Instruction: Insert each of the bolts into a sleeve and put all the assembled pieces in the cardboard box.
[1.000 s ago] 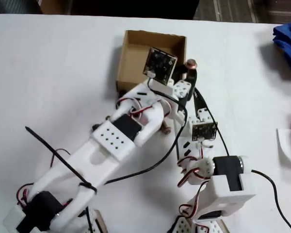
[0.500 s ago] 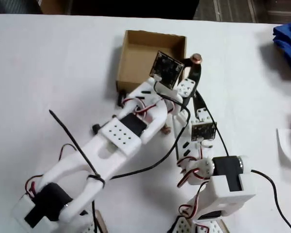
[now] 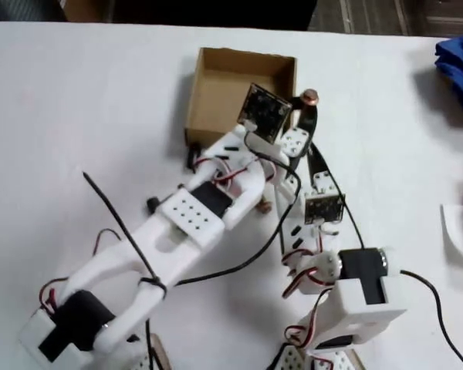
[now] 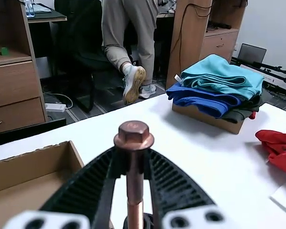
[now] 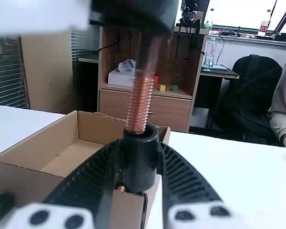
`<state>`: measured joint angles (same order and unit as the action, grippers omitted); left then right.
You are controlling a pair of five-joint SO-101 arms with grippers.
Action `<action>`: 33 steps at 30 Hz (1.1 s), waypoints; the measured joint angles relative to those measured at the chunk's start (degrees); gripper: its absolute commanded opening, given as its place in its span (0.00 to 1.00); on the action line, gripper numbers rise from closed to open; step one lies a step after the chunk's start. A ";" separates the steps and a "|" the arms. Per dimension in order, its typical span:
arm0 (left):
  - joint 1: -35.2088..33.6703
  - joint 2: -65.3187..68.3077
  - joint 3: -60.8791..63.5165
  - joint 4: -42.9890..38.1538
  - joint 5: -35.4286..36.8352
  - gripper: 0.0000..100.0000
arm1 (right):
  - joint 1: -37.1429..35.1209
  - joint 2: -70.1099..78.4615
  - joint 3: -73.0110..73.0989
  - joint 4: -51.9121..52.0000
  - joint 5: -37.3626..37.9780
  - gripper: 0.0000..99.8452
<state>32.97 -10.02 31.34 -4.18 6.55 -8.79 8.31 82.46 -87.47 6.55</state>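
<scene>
left pincer (image 4: 133,160): pinching the copper bolt (image 4: 133,135) by its shank just under the hex head. the head stands above the fingers and the thread runs down past them.
right pincer (image 5: 139,149): pressed together on the black sleeve (image 5: 139,164), holding it upright directly below the left pincer.
bolt and sleeve: the threaded end enters the mouth of the sleeve. i cannot tell how deep it sits.
cardboard box (image 5: 19,181): just behind the right pincer, open side up. in the high view its corner is just beside the left pincer.
loose parts: in the high view a second bolt (image 3: 264,206) lies on the table (image 3: 85,92), on the arm side of both pincers and close to the left arm. a small black piece (image 3: 151,204) and a second black piece (image 3: 191,152) lie farther off on the left arm's other side. i take them for sleeves but cannot be sure.
done so far: i judge this pair is mid-joining, with the bolt started in its sleeve.
boxed so far: i make out no finished piece on the box floor that shows, though the left arm covers part of it.
left to do: seat this bolt, carry the pair over the box wall and let go. then do the same with the loose bolt and a sleeve.
</scene>
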 measured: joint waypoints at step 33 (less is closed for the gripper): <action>0.18 -1.67 11.08 -1.05 -4.57 0.03 | -0.88 -5.10 4.75 1.14 -4.92 0.02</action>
<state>33.14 -11.69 42.42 -5.23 1.98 -9.67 3.21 87.21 -86.33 1.63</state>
